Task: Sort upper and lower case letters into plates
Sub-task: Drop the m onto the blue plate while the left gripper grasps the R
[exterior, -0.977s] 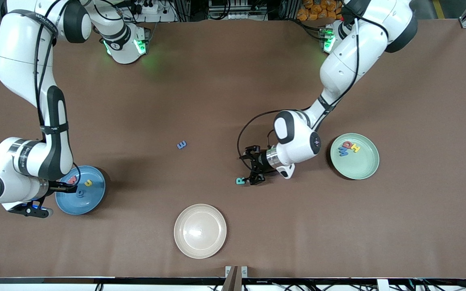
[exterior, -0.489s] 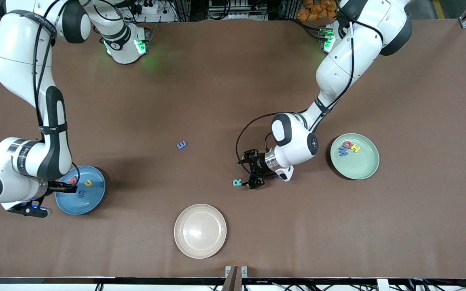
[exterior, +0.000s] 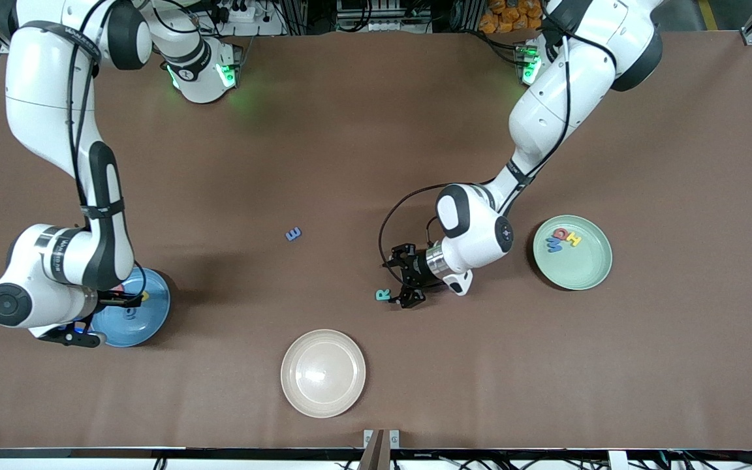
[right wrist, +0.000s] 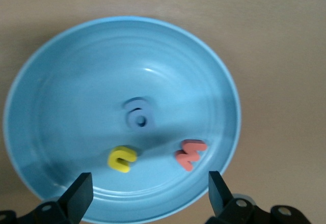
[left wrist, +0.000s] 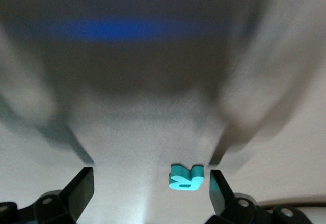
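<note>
Brown table under even light

The table (exterior: 363, 130) is covered edge to edge in a matte brown sheet — soft shadows lie on it, and a green glow tints it near the top edge. Along that edge runs a dark strip with cables and a power strip (exterior: 240, 12) — plus something orange (exterior: 513, 16) heaped there.

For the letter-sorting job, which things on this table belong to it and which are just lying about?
Part of the job:
- blue plate with three letters, right gripper open over it
- mint green plate holding W, D, H
- teal R on the table, left gripper open beside it
- blue E loose on the table

Lying about:
- beige plate, nothing in it
</note>
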Controlling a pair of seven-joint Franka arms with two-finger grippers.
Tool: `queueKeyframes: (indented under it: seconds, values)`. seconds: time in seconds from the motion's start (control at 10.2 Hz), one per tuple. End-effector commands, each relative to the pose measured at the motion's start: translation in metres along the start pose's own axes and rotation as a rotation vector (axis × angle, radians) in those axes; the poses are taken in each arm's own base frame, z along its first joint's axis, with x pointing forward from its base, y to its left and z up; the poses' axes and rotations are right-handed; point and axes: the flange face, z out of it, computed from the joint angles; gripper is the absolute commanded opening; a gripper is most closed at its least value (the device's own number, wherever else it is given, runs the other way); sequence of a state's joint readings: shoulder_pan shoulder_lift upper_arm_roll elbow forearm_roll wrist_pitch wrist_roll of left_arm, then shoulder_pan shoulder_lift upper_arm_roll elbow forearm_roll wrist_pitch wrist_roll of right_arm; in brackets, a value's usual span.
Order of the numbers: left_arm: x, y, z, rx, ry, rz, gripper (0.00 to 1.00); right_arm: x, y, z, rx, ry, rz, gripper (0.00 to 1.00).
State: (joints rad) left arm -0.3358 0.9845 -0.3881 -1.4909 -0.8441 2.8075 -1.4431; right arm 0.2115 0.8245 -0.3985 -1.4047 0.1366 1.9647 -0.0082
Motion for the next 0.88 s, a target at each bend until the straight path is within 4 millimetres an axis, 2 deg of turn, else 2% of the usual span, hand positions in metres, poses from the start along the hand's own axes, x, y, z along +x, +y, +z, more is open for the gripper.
queueKeyframes:
  seconds: [0.0,0.1,0.2,0.29,0.39,0.59,0.78]
  values:
    - [-0.001,0.008,0.017,-0.013,-0.01,0.045,1.0,-0.002,-0.009,-0.011,0.013,0.01,0.003,1.0]
    - [-0.006,0.001,0.026,-0.004,-0.013,0.055,1.0,-0.002,-0.015,-0.013,0.016,0.018,-0.001,1.0]
    - [-0.006,0.001,0.026,-0.004,-0.014,0.055,0.98,-0.003,-0.028,-0.016,0.011,0.025,-0.015,1.0]
    - [-0.005,0.002,0.025,-0.005,-0.013,0.051,0.77,-0.002,-0.037,-0.012,0.004,0.031,-0.022,1.0]
    - [-0.004,0.004,0.023,-0.007,-0.012,0.05,0.71,-0.002,-0.036,-0.007,-0.001,0.032,-0.023,1.0]
    - [0.005,0.017,0.01,-0.016,-0.011,0.038,0.71,-0.007,-0.042,-0.008,-0.002,-0.002,-0.029,1.0]
    - [0.007,0.015,0.011,0.015,-0.012,0.059,0.69,-0.008,-0.046,-0.008,-0.002,-0.004,-0.033,1.0]
